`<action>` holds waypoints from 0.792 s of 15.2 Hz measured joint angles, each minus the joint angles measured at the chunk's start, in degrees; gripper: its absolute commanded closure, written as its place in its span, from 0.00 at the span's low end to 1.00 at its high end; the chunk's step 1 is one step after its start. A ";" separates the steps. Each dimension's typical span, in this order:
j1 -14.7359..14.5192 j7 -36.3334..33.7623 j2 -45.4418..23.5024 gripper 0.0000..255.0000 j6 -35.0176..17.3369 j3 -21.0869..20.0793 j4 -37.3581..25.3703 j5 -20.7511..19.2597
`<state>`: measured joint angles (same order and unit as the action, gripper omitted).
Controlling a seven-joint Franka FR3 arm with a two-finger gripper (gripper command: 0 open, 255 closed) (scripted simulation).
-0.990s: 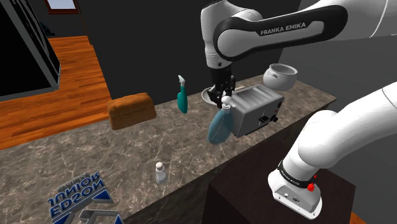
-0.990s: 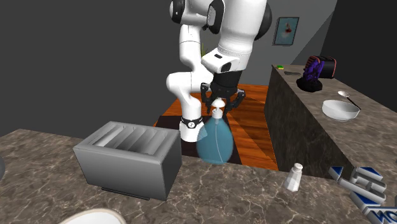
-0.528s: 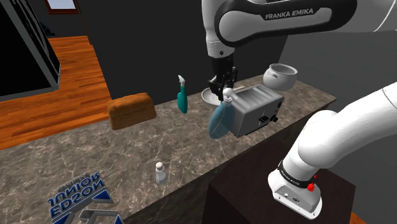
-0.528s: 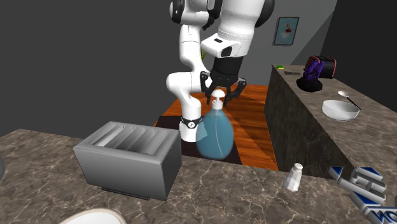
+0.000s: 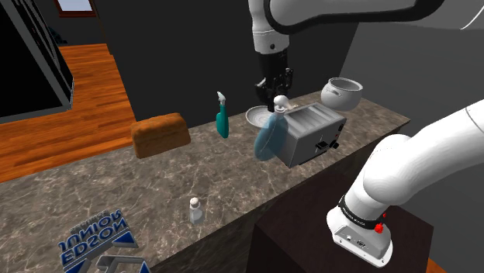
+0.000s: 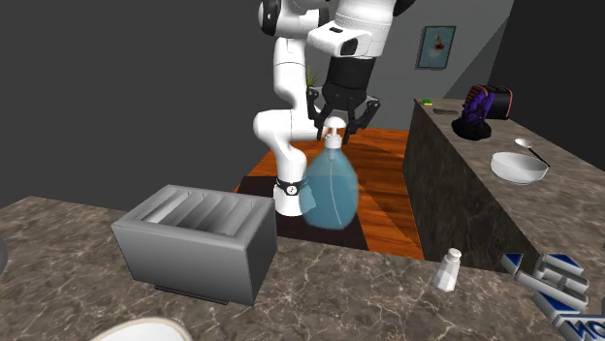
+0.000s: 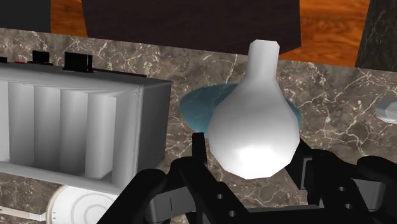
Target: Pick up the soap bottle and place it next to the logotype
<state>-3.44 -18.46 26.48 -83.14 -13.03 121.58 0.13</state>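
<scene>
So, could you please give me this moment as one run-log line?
pincer: shut on soap bottle, at white top | bottle: hanging above counter beside toaster | logotype: far along counter, not reached

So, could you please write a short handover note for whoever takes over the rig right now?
Claw: shut on the soap bottle by its white pump top.
Bottle: hanging clear of the counter, beside the grey toaster.
Logotype: flat at the counter's far end, at the shoulder view's lower left, past a small shaker.
Done: grasp and lift.
Left: carry the bottle along the counter, set it upright next to the logotype, release.
</scene>
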 measured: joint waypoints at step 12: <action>0.44 0.53 -2.09 1.00 8.89 0.28 -10.96 -0.65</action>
<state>-3.00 -17.93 24.39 -74.24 -12.75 110.62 -0.52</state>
